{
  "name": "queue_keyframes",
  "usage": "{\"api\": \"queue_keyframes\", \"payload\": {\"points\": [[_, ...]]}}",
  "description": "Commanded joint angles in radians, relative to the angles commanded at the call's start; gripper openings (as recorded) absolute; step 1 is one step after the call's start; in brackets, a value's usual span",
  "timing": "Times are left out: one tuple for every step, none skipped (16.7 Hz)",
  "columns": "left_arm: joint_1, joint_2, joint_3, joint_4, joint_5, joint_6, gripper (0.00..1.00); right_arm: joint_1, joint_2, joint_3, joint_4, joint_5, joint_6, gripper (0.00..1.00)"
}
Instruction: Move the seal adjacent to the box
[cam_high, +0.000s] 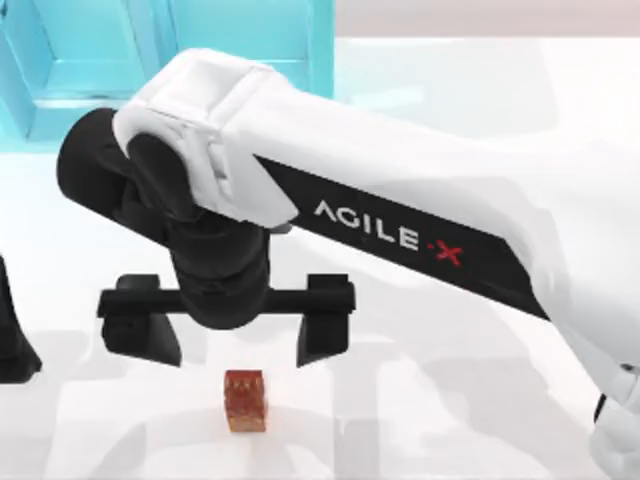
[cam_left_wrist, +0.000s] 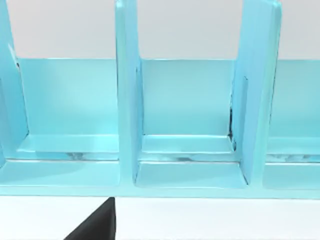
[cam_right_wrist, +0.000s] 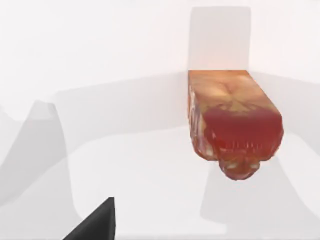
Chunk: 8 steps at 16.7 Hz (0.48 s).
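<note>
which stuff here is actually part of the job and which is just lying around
Part of the job:
- seal, lying free on the table
- box, light blue with open compartments
- right gripper, open just above the seal

Not part of it:
- white table
- left arm, parked at the left edge

seal (cam_high: 245, 400) on table (cam_high: 450, 400), box (cam_high: 90, 60) perhaps far-left

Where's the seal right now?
In the top view the seal stands on the white table near the bottom edge, left of centre, just below the right end effector, whose fingers are open, and well away from the blue box.
</note>
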Motion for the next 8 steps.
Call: {"api": "queue_keyframes", "payload": {"points": [[0.000,0.000,0.000,0.000,0.000,0.000,1.00,0.000,0.000,0.000,0.000,0.000,0.000,1.00],[0.000,0.000,0.000,0.000,0.000,0.000,1.00,-0.003,-0.001,-0.002,0.002,-0.001,-0.001,1.00],[0.000,0.000,0.000,0.000,0.000,0.000,1.00,-0.003,-0.001,-0.005,0.005,-0.001,-0.001,1.00],[0.000,0.000,0.000,0.000,0.000,0.000,1.00,-0.003,0.000,-0.018,0.018,-0.001,-0.002,1.00],[0.000,0.000,0.000,0.000,0.000,0.000,1.00,-0.003,0.001,-0.042,0.042,0.000,-0.003,1.00],[0.000,0.000,0.000,0.000,0.000,0.000,1.00,-0.002,0.004,-0.074,0.076,0.000,-0.003,1.00],[0.000,0.000,0.000,0.000,0.000,0.000,1.00,-0.002,0.006,-0.112,0.117,0.000,-0.002,1.00],[0.000,0.000,0.000,0.000,0.000,0.000,1.00,-0.002,0.010,-0.152,0.162,0.000,-0.002,1.00]]}}
